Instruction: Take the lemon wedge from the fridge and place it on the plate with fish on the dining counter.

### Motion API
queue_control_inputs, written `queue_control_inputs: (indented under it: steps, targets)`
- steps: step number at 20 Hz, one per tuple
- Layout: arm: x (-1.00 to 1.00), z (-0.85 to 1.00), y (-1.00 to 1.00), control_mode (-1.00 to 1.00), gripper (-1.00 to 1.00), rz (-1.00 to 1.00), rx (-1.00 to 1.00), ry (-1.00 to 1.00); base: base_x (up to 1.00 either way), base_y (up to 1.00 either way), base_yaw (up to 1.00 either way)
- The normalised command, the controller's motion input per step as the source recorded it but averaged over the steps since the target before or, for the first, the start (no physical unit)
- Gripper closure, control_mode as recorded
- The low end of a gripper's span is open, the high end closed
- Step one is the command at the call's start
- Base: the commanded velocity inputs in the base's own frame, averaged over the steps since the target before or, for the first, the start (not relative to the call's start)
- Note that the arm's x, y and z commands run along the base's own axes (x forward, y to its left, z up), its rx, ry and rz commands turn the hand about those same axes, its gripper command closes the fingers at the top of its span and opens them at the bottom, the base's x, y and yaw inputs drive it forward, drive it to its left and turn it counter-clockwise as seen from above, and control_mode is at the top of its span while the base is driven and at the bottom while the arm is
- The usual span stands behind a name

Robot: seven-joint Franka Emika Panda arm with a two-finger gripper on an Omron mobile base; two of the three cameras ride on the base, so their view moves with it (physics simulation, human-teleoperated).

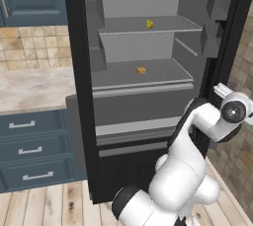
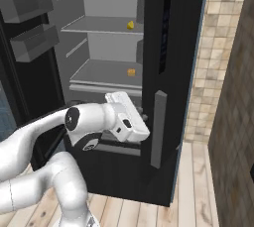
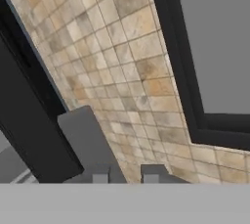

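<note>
The black fridge (image 1: 79, 72) stands with its doors open and its grey shelves showing. The tiny yellow lemon wedge (image 1: 149, 23) (image 2: 130, 25) lies on the upper shelf. My hand (image 2: 130, 119) reaches low, in front of the bottom drawer, by the inner edge of the right door (image 2: 173, 47). In the hand view my gripper (image 3: 126, 176) is open with only tiled wall showing between its tips. The door's grey handle (image 3: 85, 140) (image 2: 158, 129) ends just beside the left fingertip (image 3: 100, 175). The plate, the fish and the dining counter are out of view.
A darker orange-yellow chunk (image 1: 141, 70) (image 2: 131, 72) lies on the shelf below the wedge. Door bins (image 2: 30, 5) (image 1: 217, 3) hang on both open doors. A beige counter over blue drawers (image 1: 29, 87) stands to the left. A tiled wall (image 2: 218, 47) is at the right.
</note>
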Motion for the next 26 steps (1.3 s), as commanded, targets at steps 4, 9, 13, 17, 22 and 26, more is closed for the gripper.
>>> queue_control_inputs:
  steps: [4,9,13,17,22,26]
  targets:
    - [0.18,0.28,1.0,-1.0,-1.0,0.0,0.0,-0.12,0.0,0.0,0.0]
    - [0.57,0.47,1.0,-1.0,-1.0,0.0,0.03,-0.06,0.0,0.0,0.0]
    - [0.98,0.35,0.64,-1.0,-1.0,-0.02,0.01,0.0,0.0,0.0,0.0]
    - [1.0,0.08,0.08,-1.0,-1.0,-0.11,0.0,0.14,0.0,0.0,0.0]
    - [1.0,0.0,-0.12,-1.0,-1.0,-0.13,0.0,0.43,0.0,0.0,0.0]
    - [0.89,0.0,-0.44,-1.0,-1.0,-0.22,0.0,0.38,0.0,0.0,0.0]
